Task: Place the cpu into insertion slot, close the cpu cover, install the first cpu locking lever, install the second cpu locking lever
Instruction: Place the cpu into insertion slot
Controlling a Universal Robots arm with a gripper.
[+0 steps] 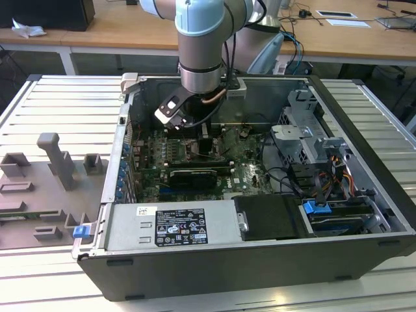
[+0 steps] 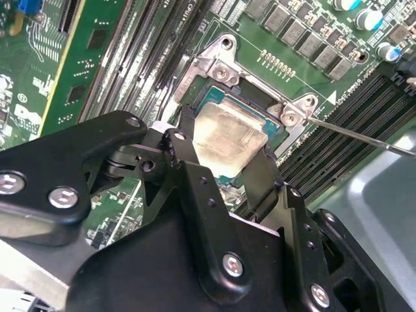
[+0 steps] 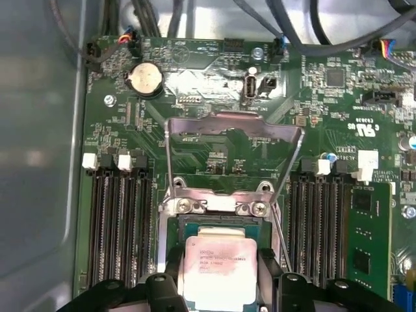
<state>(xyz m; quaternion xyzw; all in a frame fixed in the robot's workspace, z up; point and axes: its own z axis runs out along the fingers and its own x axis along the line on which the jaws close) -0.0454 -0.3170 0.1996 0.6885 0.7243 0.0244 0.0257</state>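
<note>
Closest up in the second wrist view: gripper (image 2: 227,140) clamped on the cpu (image 2: 229,133), black fingers (image 2: 260,175) pressed against two opposite edges, pale silvery top facing up. Same grip in the first wrist view, cpu (image 3: 218,272) pinched from both sides. Sitting right over the insertion slot (image 3: 214,225), roughly lined up with it. Honestly can't tell whether seated in the socket or held just above it.

Just past that, cpu cover (image 3: 234,123) flipped open, standing up off its hinge at the slot's far edge, green board visible through the big square window. Thin wire locking lever (image 2: 364,138) unhooked, sticking out to one side of the socket. Long black memory slots (image 3: 117,227) flanking the socket on both sides. Further along the board, a round coin cell battery (image 3: 144,79).

Pulling back to the exterior view: arm (image 1: 201,52) reaching straight down into the open computer case (image 1: 195,273), lying on its side on a slatted metal table (image 1: 52,104). Black graphics card (image 1: 192,175) across the board, silver power supply (image 1: 169,224) along the near edge, drive cage (image 1: 305,130) toward the exterior view's right. Grey fixture blocks (image 1: 55,162) on the table at the exterior view's left, apart from the case.
</note>
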